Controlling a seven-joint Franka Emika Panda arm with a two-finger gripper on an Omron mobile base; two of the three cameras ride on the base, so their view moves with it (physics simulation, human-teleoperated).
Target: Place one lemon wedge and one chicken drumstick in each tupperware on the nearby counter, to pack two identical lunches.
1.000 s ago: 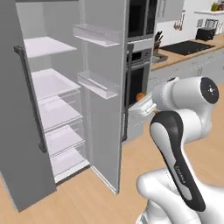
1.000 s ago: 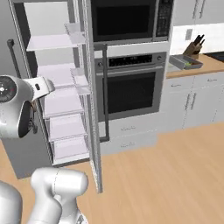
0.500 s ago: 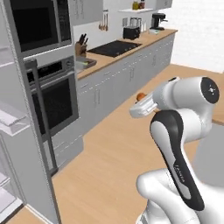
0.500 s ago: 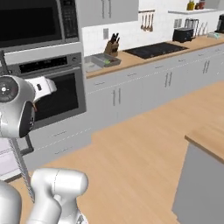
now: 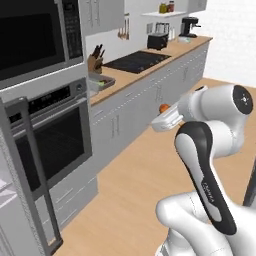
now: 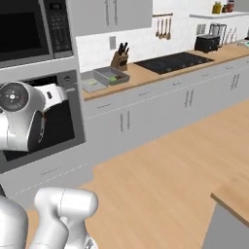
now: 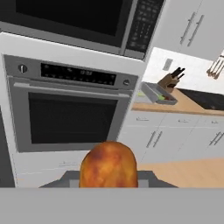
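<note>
Left of us stands the wall oven (image 7: 70, 109) with the microwave (image 7: 83, 19) above it; both sit well clear of our work and matter only as landmarks while the base faces the kitchen run. Moving right, the wooden bench (image 6: 146, 73) begins just past the oven, and at its near end lie two grey containers (image 6: 111, 75), side by side and touching or nearly so; something green-yellow shows inside one, likely a lemon wedge, though it is too small to be sure. A knife block (image 6: 119, 58) stands just behind them, then the black cooktop (image 6: 174, 62), with a toaster (image 6: 206, 44) at the far end. We carry a chicken drumstick (image 7: 108, 165) in the gripper (image 5: 167, 114), held out in front of the arm at about bench height, well apart from the containers; we judge it is held high and forward so it clears the drawer fronts on approach. The gripper is closed on the drumstick. In the hand view the rounded brown meaty end faces the camera, so its long axis seems to run along the gripper's line; in the left base view an orange tip pokes just above the hand.
</note>
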